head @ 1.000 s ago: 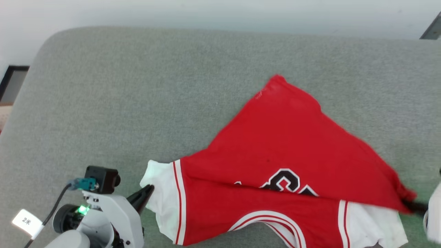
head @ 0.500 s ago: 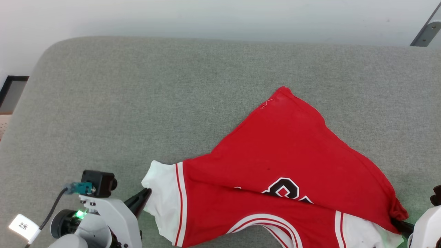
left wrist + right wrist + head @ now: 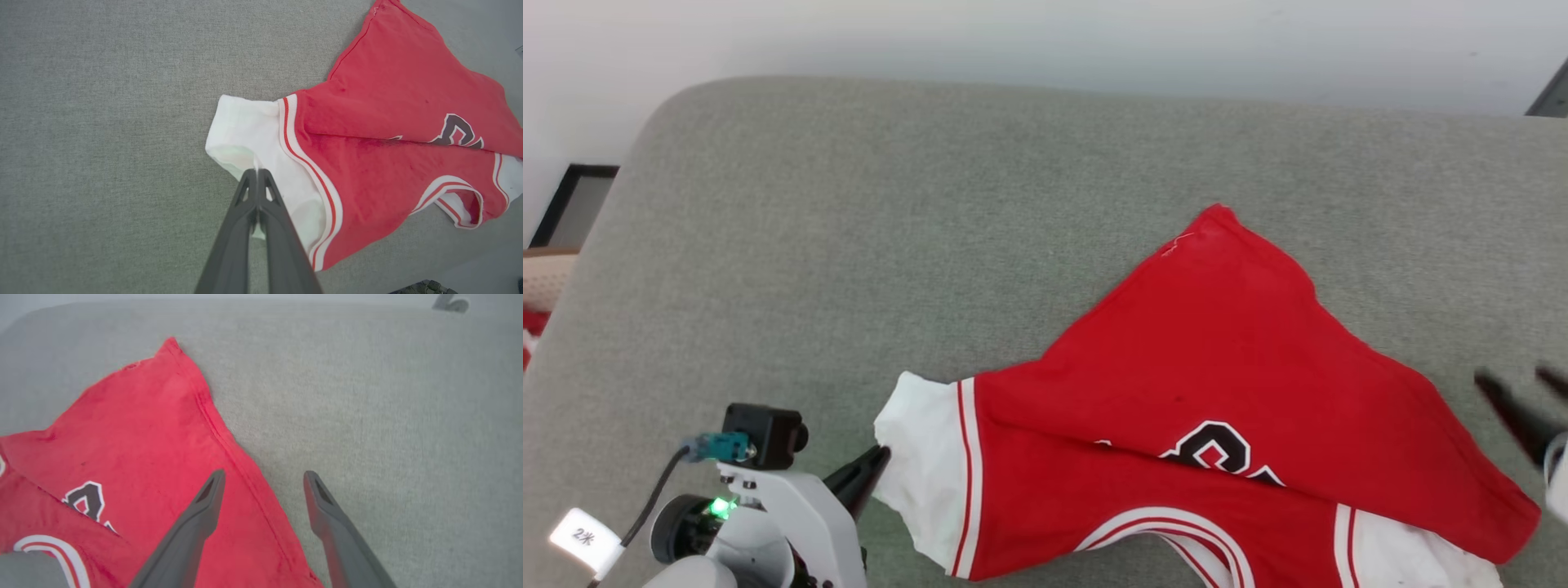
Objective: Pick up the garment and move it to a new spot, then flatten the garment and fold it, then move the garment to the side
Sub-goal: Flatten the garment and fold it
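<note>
The garment (image 3: 1217,359), a red jersey with white sleeves and black-white lettering, lies partly folded on the grey padded surface (image 3: 849,245). My left gripper (image 3: 882,452) sits at the lower left, shut on the edge of the garment's white sleeve (image 3: 261,134); the left wrist view shows the left gripper (image 3: 257,171) with white cloth pinched between its closed fingers. My right gripper (image 3: 1509,377) hovers open at the right edge, apart from the cloth. In the right wrist view the right gripper (image 3: 264,473) straddles the red hem of the garment (image 3: 143,437) from above, holding nothing.
A white wall runs behind the grey surface. A dark-framed panel (image 3: 572,204) stands by the wall at the far left, with a beige basket and a bit of red cloth (image 3: 535,318) below it. A metal leg (image 3: 1552,98) shows at the top right.
My right gripper has opened, let go of the red hem corner and pulled away from it; that corner now lies flat. The left gripper keeps its hold. The camera shifted slightly.
</note>
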Tool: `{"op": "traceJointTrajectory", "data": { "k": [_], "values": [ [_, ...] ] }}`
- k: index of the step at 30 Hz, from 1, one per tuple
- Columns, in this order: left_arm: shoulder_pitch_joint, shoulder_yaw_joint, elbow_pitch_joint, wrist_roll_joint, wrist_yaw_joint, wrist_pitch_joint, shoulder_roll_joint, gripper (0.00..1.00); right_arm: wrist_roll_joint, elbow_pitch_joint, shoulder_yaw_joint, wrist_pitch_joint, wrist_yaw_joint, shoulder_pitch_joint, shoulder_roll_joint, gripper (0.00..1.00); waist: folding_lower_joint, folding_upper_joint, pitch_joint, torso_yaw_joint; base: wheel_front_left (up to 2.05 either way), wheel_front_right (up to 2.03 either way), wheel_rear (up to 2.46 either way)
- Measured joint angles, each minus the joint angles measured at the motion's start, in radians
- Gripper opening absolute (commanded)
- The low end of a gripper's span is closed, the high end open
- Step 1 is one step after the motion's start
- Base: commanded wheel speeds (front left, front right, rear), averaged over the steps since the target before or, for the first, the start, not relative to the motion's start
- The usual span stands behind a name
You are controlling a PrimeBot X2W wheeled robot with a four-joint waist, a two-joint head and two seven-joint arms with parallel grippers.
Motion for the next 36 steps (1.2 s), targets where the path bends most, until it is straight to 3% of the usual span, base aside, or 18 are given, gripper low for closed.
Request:
{"op": "traceJointTrajectory", "data": {
  "k": [6, 15, 26, 36],
  "values": [
    [-0.024, -0.012, -0.005, 0.014, -0.01, 0.002, -0.016, 0.0, -0.057, -0.022, 0.091, -0.05, 0.0, -0.173, -0.024, 1.0, 0.0, 0.0, 0.024, 0.029, 0.0, 0.0, 0.0],
    [-0.115, -0.044, 0.027, 0.038, -0.054, 0.019, -0.066, 0.0, -0.082, 0.233, 0.345, -0.166, 0.0, -0.489, -0.063, 1.0, 0.0, 0.0, 0.08, 0.096, 0.0, 0.0, 0.0],
    [-0.212, -0.091, 0.104, 0.068, -0.116, 0.025, -0.157, 0.0, 0.039, 0.63, 0.657, -0.16, 0.0, -0.765, -0.128, 1.0, 0.0, 0.0, 0.156, 0.202, 0.0, 0.0, 0.0],
    [-0.247, -0.104, 0.162, 0.071, -0.146, 0.01, -0.195, 0.0, 0.179, 0.783, 0.858, -0.085, 0.0, -0.903, -0.168, 1.0, 0.0, 0.0, 0.212, 0.278, 0.0, 0.0, 0.0]
  ]
}}
